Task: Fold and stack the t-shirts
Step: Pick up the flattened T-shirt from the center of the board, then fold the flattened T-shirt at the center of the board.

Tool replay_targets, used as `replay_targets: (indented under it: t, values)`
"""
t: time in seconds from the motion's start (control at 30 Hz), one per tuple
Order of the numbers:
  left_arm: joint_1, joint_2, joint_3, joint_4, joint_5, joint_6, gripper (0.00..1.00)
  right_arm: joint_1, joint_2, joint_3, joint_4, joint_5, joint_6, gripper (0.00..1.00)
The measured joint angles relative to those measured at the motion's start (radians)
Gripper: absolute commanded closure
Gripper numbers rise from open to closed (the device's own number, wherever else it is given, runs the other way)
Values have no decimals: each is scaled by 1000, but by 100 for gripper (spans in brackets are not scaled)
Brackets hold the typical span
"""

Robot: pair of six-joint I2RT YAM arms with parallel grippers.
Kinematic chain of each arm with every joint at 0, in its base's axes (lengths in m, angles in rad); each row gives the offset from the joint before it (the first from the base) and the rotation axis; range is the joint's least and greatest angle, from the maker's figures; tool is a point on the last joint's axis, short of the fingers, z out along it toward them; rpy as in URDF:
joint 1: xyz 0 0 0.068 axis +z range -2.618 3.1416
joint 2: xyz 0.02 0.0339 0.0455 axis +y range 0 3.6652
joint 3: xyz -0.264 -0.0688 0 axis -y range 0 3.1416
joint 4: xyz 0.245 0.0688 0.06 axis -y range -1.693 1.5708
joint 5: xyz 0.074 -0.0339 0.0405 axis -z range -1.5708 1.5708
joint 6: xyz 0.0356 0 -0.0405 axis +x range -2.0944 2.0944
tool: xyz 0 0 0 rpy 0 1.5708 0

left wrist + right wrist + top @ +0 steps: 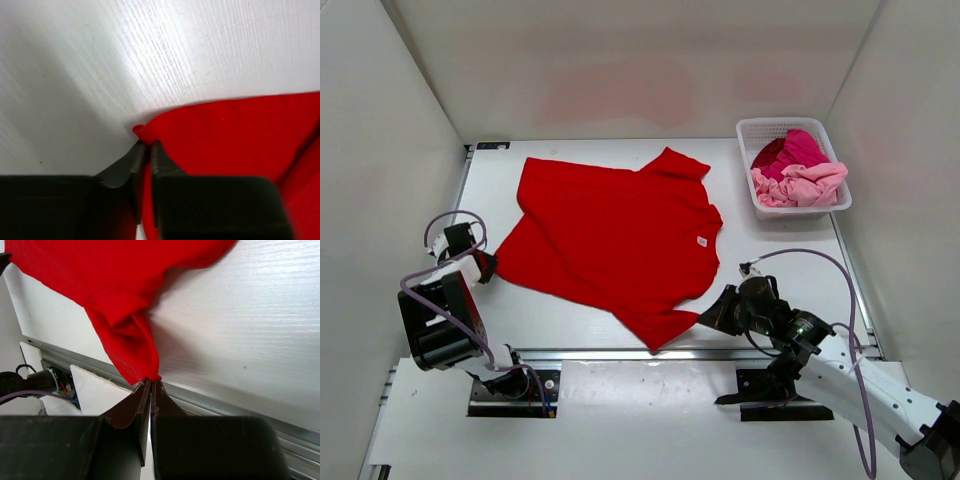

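Note:
A bright red t-shirt [610, 235] lies spread across the middle of the table, with a small white neck label [701, 241]. My left gripper [488, 266] is shut on the shirt's near left corner [145, 131]; red cloth shows between its fingers. My right gripper [712, 312] is shut on the tip of the shirt's near sleeve [131, 347], which hangs pulled to a point at the fingertips [142, 390]. A magenta t-shirt [798, 149] and a pale pink t-shirt [803, 186] lie bunched in the basket at the far right.
A white plastic lattice basket [748, 131] stands at the table's [550, 308] far right corner. White walls enclose the table on three sides. A grey metal rail [620, 353] runs along the near edge, with both arm bases just on the near side of it.

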Motion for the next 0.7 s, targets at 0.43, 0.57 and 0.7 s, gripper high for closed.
replay_targets:
  t: [0.43,0.57,0.7]
  values:
    - [-32,-158,-39,-47,83,-19,100,-36,-78,99,-153,-3,-8,100]
    - [-50,-265,-49,-114,89,-35,100,-29,-107,185,-240,9,-2,100]
    - [-105,-335,-44,-196,62,-31,100,-8,-135,238,-308,30,14,100]
